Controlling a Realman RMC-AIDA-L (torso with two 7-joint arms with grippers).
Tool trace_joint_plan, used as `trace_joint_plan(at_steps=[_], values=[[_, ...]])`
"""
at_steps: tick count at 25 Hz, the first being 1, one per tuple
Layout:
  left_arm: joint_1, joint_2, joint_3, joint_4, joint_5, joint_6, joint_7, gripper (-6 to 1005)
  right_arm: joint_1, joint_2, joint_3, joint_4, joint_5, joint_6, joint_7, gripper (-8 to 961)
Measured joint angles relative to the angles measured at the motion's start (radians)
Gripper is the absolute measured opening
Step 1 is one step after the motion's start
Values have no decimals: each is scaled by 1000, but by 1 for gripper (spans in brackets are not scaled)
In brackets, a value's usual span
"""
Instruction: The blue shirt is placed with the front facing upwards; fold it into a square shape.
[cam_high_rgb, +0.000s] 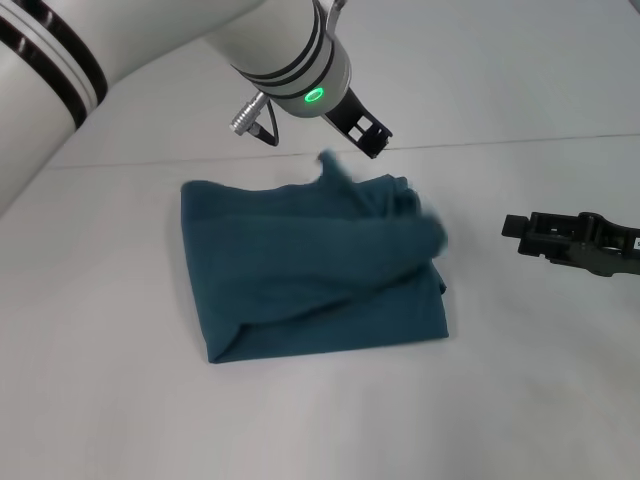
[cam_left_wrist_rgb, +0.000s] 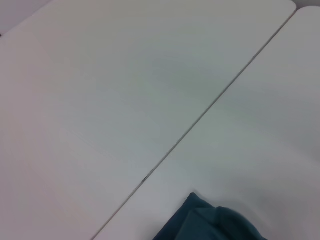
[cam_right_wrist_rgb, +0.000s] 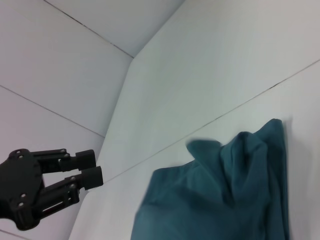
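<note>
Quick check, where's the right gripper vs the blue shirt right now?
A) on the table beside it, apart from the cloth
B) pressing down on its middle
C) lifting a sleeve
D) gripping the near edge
A: in the head view the right gripper sits off to the side of the folded blue shirt, with bare table between them.

Head view: high, looking forward and down on the white surface (cam_high_rgb: 520, 400), taking in the blue shirt (cam_high_rgb: 310, 270) and both hands. Left wrist view: angled across the surface seam, close, catching only a shirt corner (cam_left_wrist_rgb: 210, 225). Right wrist view: low, facing the left hand (cam_right_wrist_rgb: 92, 167) with the shirt beside it. All three share the shirt.
</note>
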Motion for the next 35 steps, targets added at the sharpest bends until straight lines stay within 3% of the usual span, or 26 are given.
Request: trace_joint_plan(at_steps=[2, 8, 12, 14, 15, 19, 23, 27, 30, 32, 35], values=[[2, 0, -2, 12, -1, -1, -3, 177, 0, 0, 0, 1, 0, 3, 0, 621], [86, 2, -74, 152, -60, -2, -9, 427, 0, -3, 0, 3, 0, 7, 0, 621], [128, 5, -219, 160, -115, 28, -7, 618, 4, -7, 0, 4, 0, 10, 2, 620], [176, 8, -350, 158, -180, 64, -4, 665, 7, -10, 0, 4, -5, 11, 6, 619], [176, 8, -350, 158, -180, 64, -4, 688, 10, -11, -1, 4, -11, 12, 8, 619], [267, 17, -501, 152, -324, 115, 6, 758, 26, -21, -2, 4, -54, 12, 27, 619], [380, 59, -625, 75, -536, 186, 36, 756, 51, -35, -2, -4, -106, 7, 51, 619], [482, 145, -697, -112, -773, 281, 119, 754, 74, -47, -2, -13, -136, 1, 68, 619], [548, 196, -712, -227, -875, 363, 192, 752, 96, -60, -5, -21, -159, -15, 77, 620], [588, 210, -717, -251, -895, 412, 228, 752, 118, -69, -14, -41, -187, -37, 92, 620], [648, 214, -743, -251, -902, 471, 262, 752, 165, -81, -40, -99, -255, -65, 154, 620]])
